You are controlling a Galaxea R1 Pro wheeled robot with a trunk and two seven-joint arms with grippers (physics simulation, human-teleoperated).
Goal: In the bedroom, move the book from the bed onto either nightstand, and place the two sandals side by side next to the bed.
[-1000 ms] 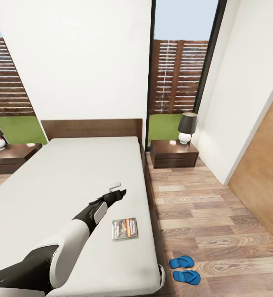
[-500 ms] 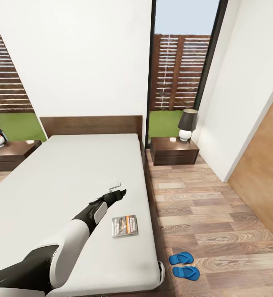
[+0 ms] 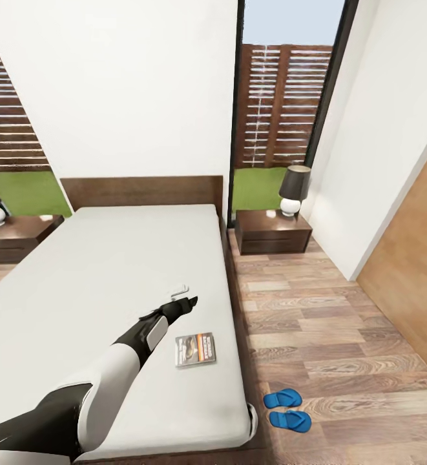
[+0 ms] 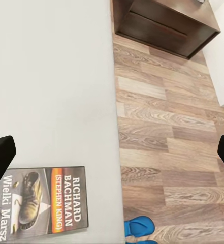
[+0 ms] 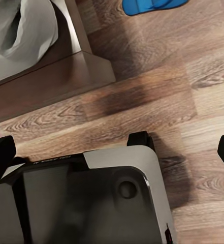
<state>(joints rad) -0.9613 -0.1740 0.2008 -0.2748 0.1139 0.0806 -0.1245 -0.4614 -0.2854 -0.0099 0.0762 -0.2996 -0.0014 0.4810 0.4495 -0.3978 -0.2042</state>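
Left end effector (image 3: 188, 301) hovers over the bed (image 3: 77, 278), fingers spread wide, empty, just beyond the book (image 3: 196, 349) lying flat near the bed's edge. Likely lining up a grasp. Right end effector (image 5: 112, 147) also spread, low over floor. Sandals (image 3: 287, 409) paired beside the bed; nightstand (image 3: 271, 234) well apart.

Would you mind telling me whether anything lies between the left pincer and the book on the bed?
Nothing visible does. The left pincer hangs over bare white mattress of the bed, and the book lies flat just short of it, near the bed's right edge.
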